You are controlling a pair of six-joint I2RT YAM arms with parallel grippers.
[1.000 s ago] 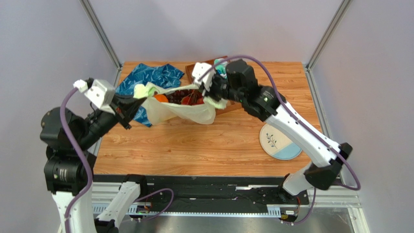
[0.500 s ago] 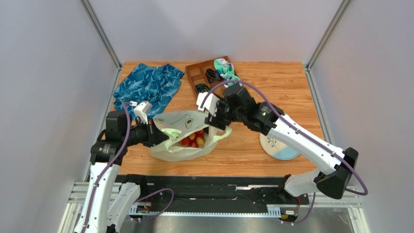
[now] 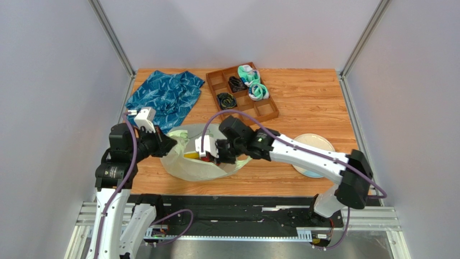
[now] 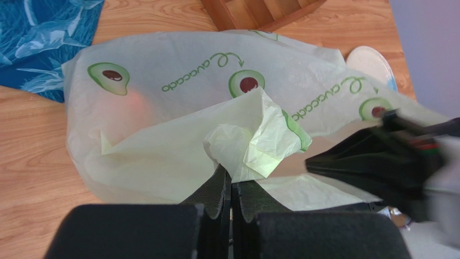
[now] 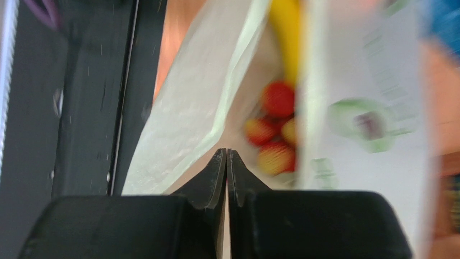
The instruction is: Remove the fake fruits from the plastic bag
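Shows thin, crinkly translucent film for plastic bag, smooth plastic fake fruits, wood-grain desk, matt blue cloth at ten o'clock.

The left claw and right claw are crowding the mouth of the plastic bag, leaving only a narrow opening between them. The tray and cloth are lying close together, the plate well apart, so the far-right desk is offering open passage.
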